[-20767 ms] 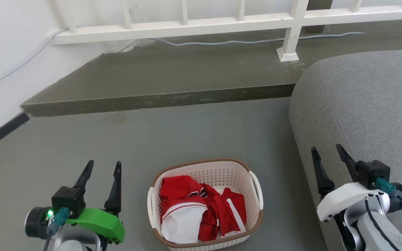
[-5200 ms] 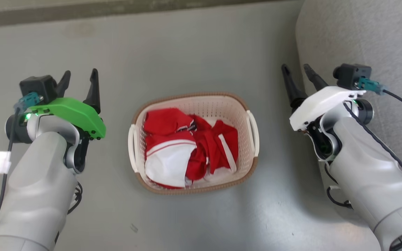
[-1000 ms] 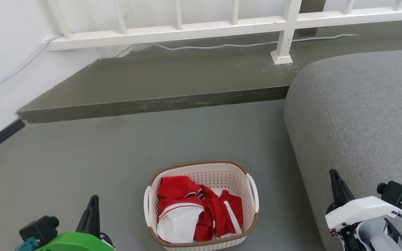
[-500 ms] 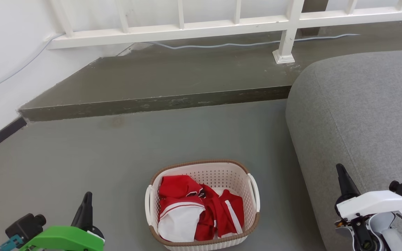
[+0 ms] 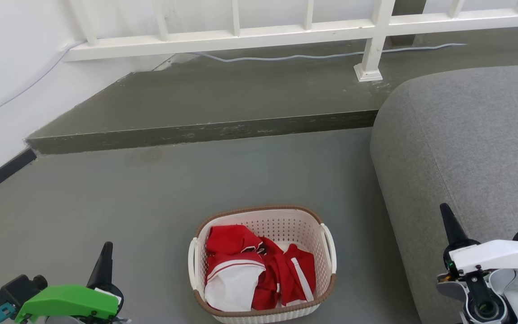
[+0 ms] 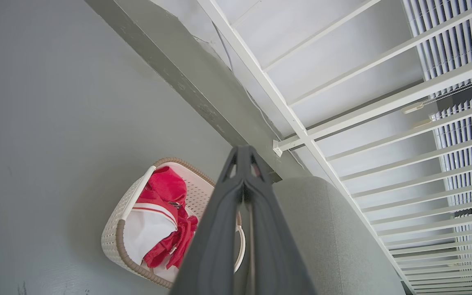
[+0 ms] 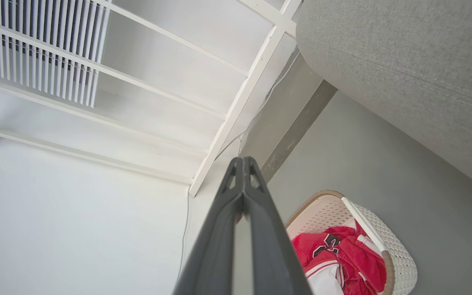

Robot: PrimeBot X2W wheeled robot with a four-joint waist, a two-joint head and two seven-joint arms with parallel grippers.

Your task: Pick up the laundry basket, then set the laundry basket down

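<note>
The laundry basket [image 5: 265,222] stands on the grey floor at the bottom centre of the head view, cream-white with a brown rim and red and white clothes [image 5: 254,274] inside. It also shows in the left wrist view as the basket [image 6: 117,229] and in the right wrist view as the basket [image 7: 400,254]. My left gripper [image 5: 104,261] is at the lower left, well clear of the basket, its fingers pressed together. My right gripper [image 5: 450,225] is at the lower right beside the sofa, also shut and empty. Both wrist views show fingertips [image 6: 242,155] and fingertips [image 7: 242,164] closed on nothing.
A grey sofa [image 5: 475,144] rises right of the basket. A raised concrete step [image 5: 205,130] crosses the floor beyond it, with a white railing [image 5: 286,33] and a cable [image 5: 322,55] on top. A white wall [image 5: 2,90] bounds the left.
Over the last second both grippers have moved slightly up and outward in the head view. The basket stands where it was; the camera shifted slightly.
</note>
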